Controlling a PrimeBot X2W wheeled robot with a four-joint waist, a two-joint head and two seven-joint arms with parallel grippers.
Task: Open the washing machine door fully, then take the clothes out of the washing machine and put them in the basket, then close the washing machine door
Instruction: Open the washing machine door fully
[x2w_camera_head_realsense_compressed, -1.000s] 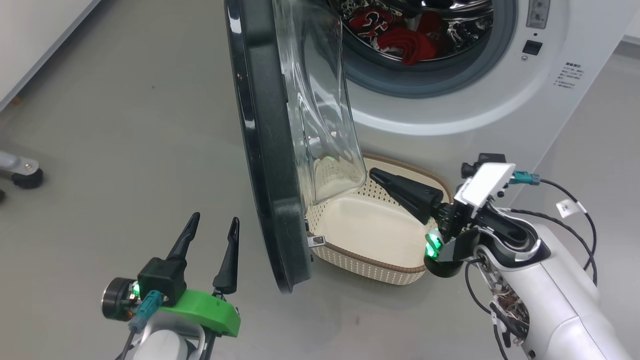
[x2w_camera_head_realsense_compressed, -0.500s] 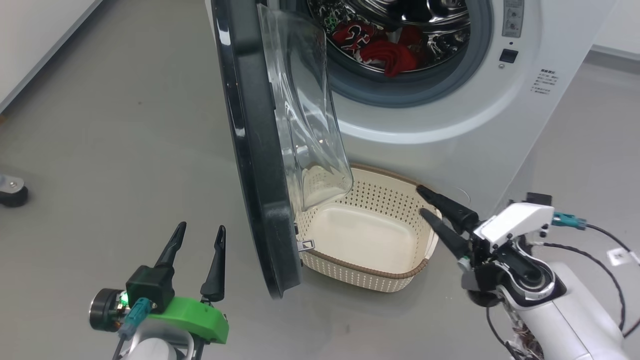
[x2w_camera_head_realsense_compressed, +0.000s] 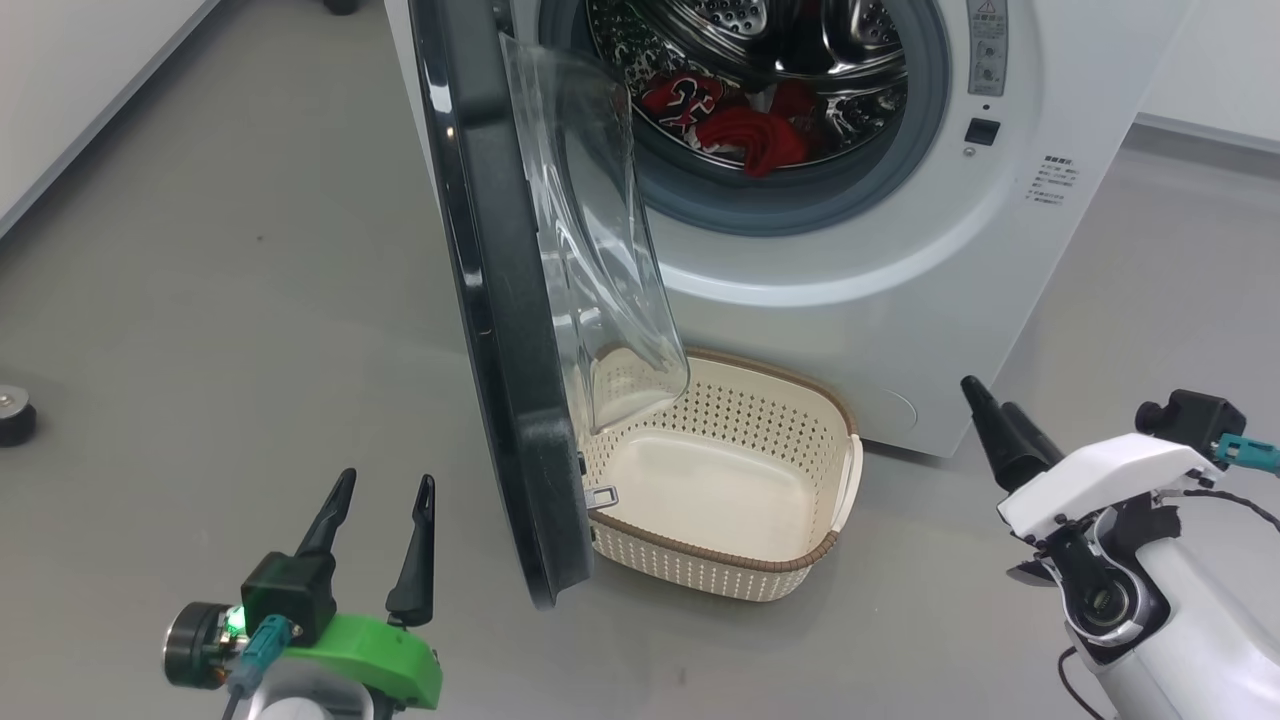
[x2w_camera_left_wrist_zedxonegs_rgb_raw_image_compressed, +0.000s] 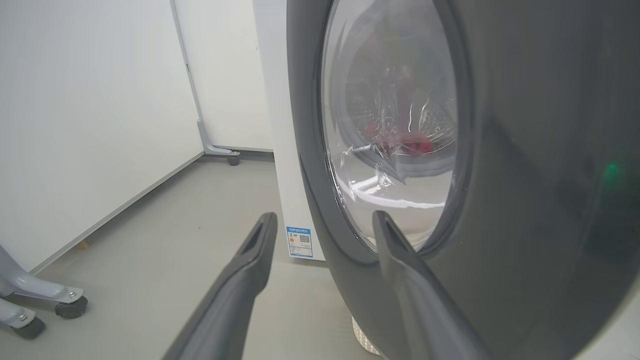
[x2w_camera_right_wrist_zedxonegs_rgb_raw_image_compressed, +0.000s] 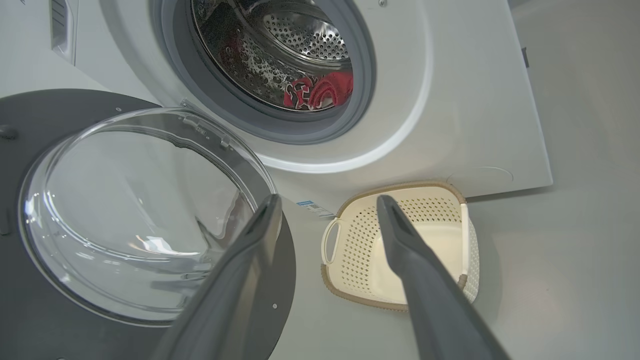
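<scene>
1. Both of our grippers are empty. The left gripper (x2w_camera_head_realsense_compressed: 387, 480) has its two fingers spread apart. It hangs on the outer side of the washing machine door (x2w_camera_head_realsense_compressed: 505, 330), near the door's low end, and does not touch it.
2. The right gripper (x2w_camera_head_realsense_compressed: 988, 395) is spread wide too. It sits on the inner side of the door, well apart from it.
3. The door sticks straight out from the washing machine (x2w_camera_head_realsense_compressed: 900, 300), so we think it is not open all the way yet. The step in hand looks like drawing the right gripper back from the basket.
4. If the door has to go wider, we should push from the inner side of the door, on the black rim at the end far from the machine. We should not push on the glass bowl (x2w_camera_head_realsense_compressed: 600, 250), as it is smooth and round and fingers may slip off.
5. We should push slowly and stop when the door will go no more.
6. Our left gripper is on the side the door would swing to, so we should move it away first.
7. The basket (x2w_camera_head_realsense_compressed: 720, 480) is empty. It sits on the floor just beside the inner side of the door, partly under the glass bowl, so we must not bump it.
8. The clothes (x2w_camera_head_realsense_compressed: 745, 135) lie in a red heap in the drum, past the inner side of the door, waiting for us.
</scene>
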